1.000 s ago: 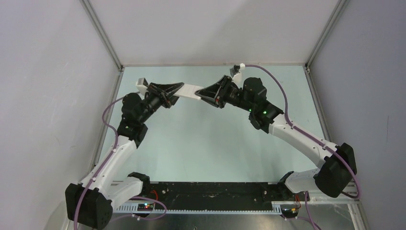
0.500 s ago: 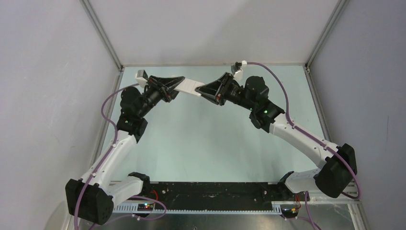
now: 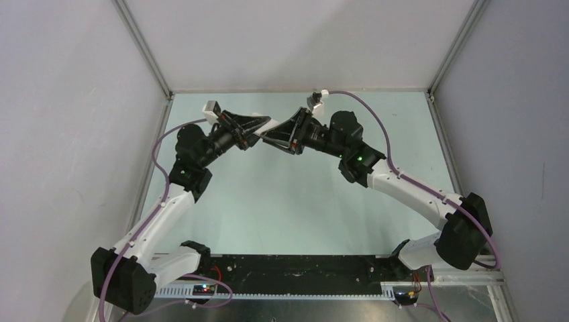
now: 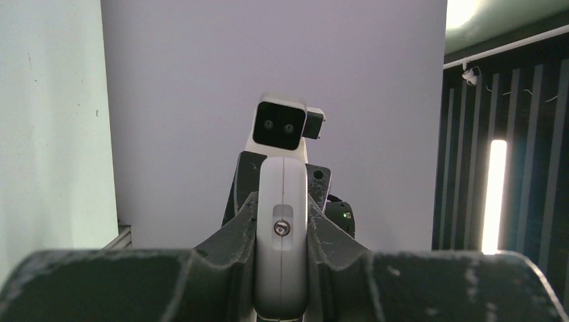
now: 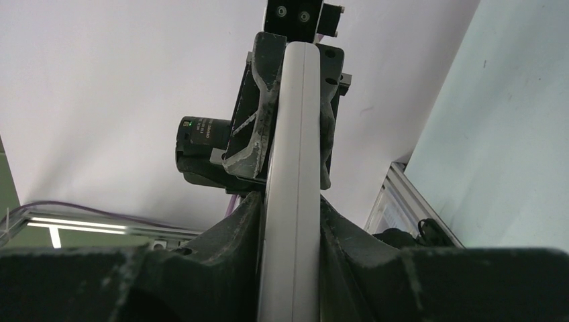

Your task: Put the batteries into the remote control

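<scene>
The white remote control (image 3: pixel 270 125) hangs in the air over the far half of the table, held at one end. My left gripper (image 3: pixel 258 127) is shut on one end; in the left wrist view that rounded end (image 4: pixel 282 194) sits edge-on between the jaws. My right gripper (image 3: pixel 268 136) is easing open around the other end, and the remote's long edge (image 5: pixel 295 134) runs up between its fingers (image 5: pixel 245 228). The two grippers nearly touch tip to tip, so little of the remote shows from above. The batteries are out of view.
The pale green table (image 3: pixel 288 201) lies below the arms. White walls with aluminium posts (image 3: pixel 144 50) close it in on three sides. A black rail (image 3: pixel 295 268) with wiring runs along the near edge between the arm bases.
Both grippers have drawn together along the remote, the right one shifting left and the left one right. The stretch of remote showing between them has shrunk to a sliver.
</scene>
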